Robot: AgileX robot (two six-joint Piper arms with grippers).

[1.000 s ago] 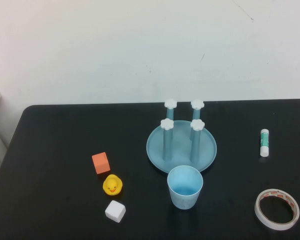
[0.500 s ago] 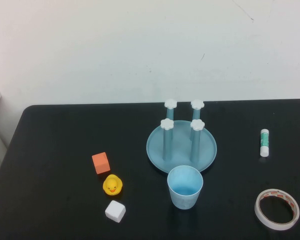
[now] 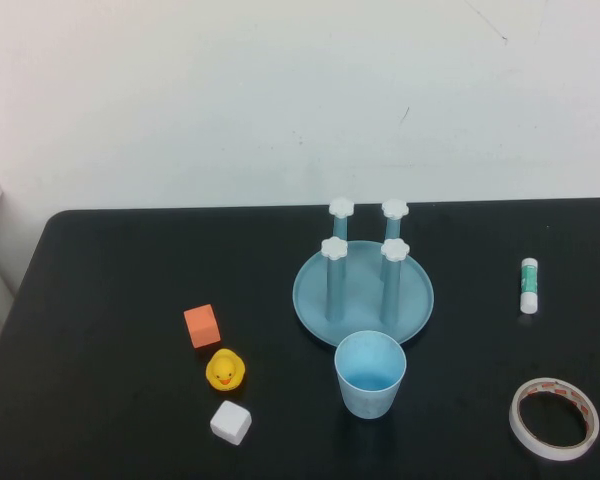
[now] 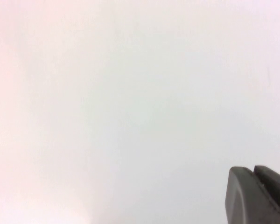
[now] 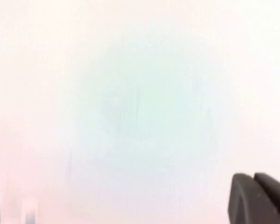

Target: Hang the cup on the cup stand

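A black bench (image 3: 120, 260) stands against a plain white wall (image 3: 280, 90). On it, a small light blue plastic tumbler (image 3: 370, 374) sits upright just in front of a round light blue dish stand with 4 white-capped posts (image 3: 364, 290). An orange cube (image 3: 202, 326), yellow rubber duck (image 3: 225, 370), white cube (image 3: 230, 422), glue stick (image 3: 528, 285) and tape roll (image 3: 554, 418) lie around. The left tool (image 4: 255, 175) and right tool (image 5: 255, 179) face the wall, jaws closed together, empty, away from the bench.
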